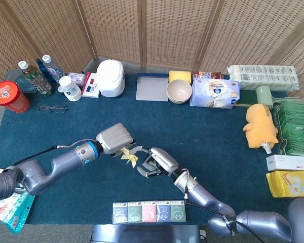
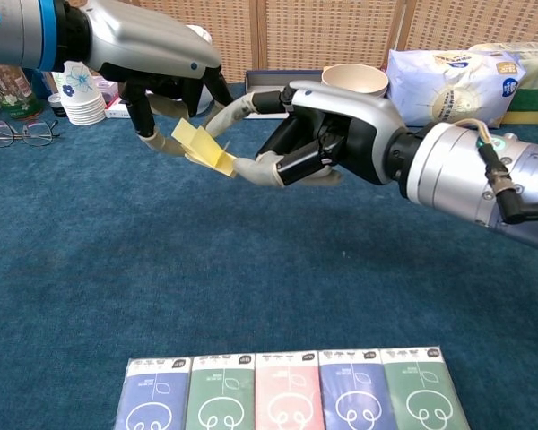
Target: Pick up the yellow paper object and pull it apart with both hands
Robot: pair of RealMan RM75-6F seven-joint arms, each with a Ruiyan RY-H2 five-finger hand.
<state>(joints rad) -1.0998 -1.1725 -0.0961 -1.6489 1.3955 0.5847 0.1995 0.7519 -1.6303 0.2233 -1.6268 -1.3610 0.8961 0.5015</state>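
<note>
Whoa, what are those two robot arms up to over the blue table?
The robot is trying to pull a small yellow paper object apart. Its left hand holds the paper up above the blue tabletop. Its right hand reaches in from the other side, fingertips right at the paper's free end, though a firm grip there is not evident. The paper is still in one piece. A row of small tissue packs lies along the near edge, untouched.

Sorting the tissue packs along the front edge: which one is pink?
The middle pack of the five, with a green pack on its left and a blue pack on its right.
</note>
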